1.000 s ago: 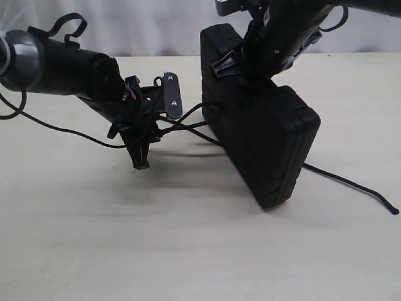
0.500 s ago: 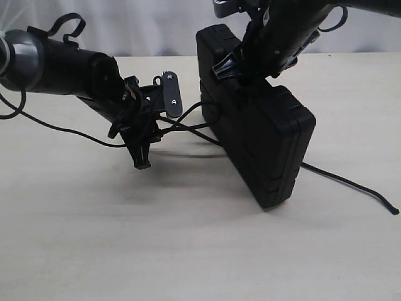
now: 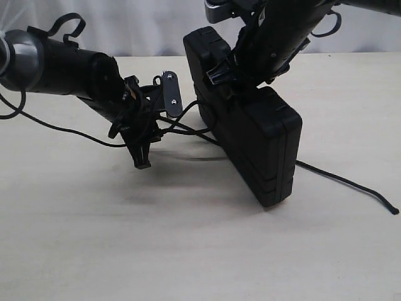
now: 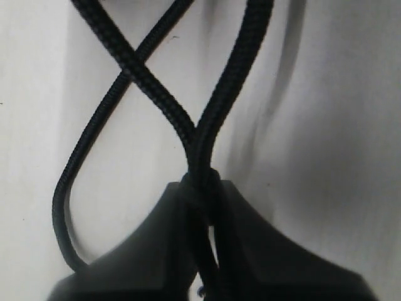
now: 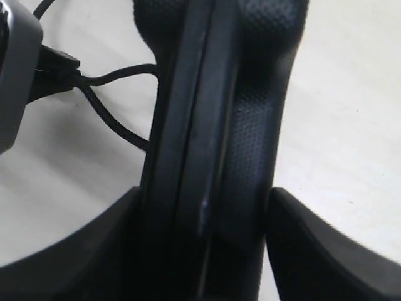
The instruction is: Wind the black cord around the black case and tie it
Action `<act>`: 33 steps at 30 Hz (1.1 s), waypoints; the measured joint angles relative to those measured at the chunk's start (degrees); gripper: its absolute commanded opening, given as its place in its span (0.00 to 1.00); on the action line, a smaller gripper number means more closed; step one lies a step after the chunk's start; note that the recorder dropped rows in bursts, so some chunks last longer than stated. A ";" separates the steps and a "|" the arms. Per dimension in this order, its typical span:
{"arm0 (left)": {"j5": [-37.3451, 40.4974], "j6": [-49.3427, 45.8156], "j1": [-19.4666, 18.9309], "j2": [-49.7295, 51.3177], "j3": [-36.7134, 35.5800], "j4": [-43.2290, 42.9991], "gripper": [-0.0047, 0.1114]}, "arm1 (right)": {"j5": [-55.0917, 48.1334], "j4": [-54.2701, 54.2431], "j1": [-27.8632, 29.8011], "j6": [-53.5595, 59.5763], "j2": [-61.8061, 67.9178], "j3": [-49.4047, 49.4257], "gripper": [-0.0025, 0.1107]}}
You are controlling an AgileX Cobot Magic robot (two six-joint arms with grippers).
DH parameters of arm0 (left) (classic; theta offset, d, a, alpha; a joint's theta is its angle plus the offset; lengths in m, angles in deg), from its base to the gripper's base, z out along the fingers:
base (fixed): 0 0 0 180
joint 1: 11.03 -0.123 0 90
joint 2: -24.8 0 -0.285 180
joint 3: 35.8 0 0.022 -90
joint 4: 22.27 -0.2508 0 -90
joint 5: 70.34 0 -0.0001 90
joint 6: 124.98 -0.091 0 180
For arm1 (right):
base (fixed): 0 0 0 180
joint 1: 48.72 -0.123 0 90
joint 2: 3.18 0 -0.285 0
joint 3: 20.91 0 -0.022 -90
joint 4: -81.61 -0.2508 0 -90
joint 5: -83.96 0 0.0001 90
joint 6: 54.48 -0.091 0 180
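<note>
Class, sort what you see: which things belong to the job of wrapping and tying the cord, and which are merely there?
Belong to the job:
black case
black cord
left gripper, pinching the cord
right gripper, astride the case

Merely there:
table
white backdrop

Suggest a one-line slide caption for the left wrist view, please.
Left gripper shut on the black cord, whose strands cross and loop above the pale table.
</note>
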 measured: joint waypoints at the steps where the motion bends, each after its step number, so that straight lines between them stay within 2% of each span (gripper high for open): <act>1: 0.00 0.00 0.00 0.00 0.00 0.10 0.04 | -0.05 0.00 0.00 0.00 0.00 0.00 0.49; 15: -2.15 0.00 0.00 -4.17 0.00 3.37 0.04 | -0.15 0.00 0.00 0.11 0.00 0.00 0.49; 33: -2.25 0.00 0.00 -4.39 0.00 4.34 0.04 | -1.00 -0.97 0.00 1.52 -2.39 0.00 0.49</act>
